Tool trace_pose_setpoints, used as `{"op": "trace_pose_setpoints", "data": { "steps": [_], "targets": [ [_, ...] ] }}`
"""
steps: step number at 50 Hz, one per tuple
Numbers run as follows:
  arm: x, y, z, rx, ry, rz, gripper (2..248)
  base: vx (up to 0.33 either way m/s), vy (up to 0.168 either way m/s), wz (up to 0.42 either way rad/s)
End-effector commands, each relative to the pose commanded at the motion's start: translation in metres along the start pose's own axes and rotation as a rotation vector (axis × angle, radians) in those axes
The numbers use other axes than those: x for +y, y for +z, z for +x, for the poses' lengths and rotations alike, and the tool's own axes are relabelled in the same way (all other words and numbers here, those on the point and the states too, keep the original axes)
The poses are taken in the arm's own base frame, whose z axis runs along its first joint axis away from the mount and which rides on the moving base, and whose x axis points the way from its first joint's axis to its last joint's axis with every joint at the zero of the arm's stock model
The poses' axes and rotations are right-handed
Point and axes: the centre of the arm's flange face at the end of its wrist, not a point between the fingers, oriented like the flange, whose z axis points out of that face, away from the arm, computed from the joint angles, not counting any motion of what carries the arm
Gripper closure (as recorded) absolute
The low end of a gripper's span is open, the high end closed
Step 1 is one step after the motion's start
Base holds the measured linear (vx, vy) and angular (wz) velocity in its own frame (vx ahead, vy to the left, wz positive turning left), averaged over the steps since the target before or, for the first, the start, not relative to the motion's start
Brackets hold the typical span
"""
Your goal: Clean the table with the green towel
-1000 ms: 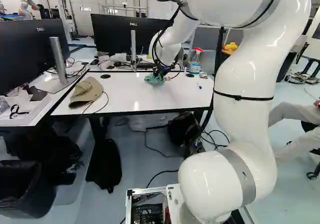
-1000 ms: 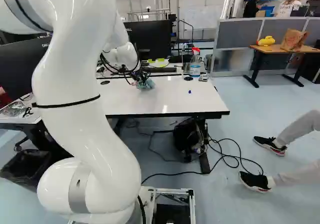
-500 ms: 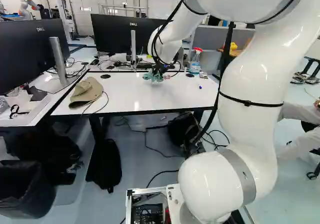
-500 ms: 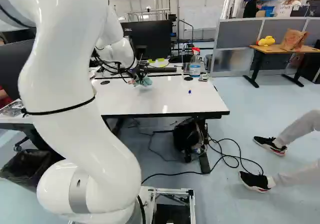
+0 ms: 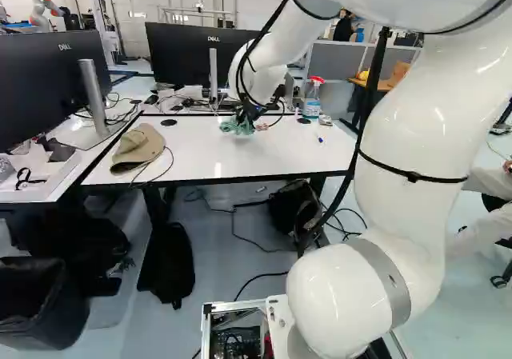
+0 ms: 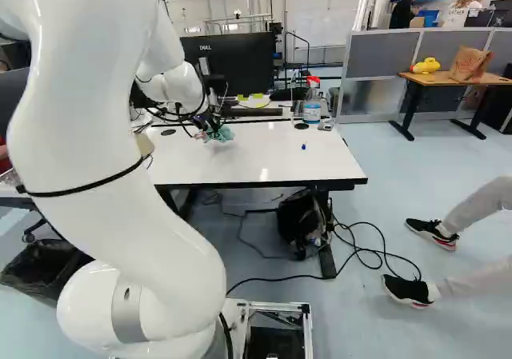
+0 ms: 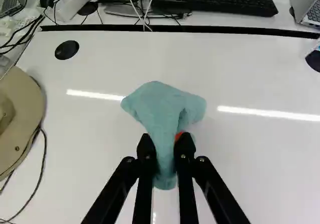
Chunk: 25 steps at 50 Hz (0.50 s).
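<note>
Pale green cloth towel (image 7: pixel 162 104): sides partly covered by black two-fingered gripper (image 5: pixel 251 119); orange pads (image 7: pixel 178 135) mostly hidden. Can't tell if towel touches white tabletop (image 5: pixel 200 159). Beige brimmed cloth hat (image 7: pixel 22 109): cut off, wrist view; mostly behind white rounded arm (image 6: pixel 104 143), right base view. Arm's upper part cropped, both base views. Small blue object (image 6: pixel 304 146): too small to name.

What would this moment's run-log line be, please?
pincer: shut on green towel, bunched | white table beneath, contact unclear | hat: on table | spray bottle: upright
</note>
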Motion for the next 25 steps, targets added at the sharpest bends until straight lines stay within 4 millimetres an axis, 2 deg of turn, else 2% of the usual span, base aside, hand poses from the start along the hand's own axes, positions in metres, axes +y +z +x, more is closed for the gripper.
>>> {"op": "trace_pose_setpoints", "data": {
  "steps": [25],
  "targets": [
    [-0.043, -0.006, -0.010, -0.006, -0.063, 0.054, 200, 0.000, 0.000, 0.000]
  ]
}}
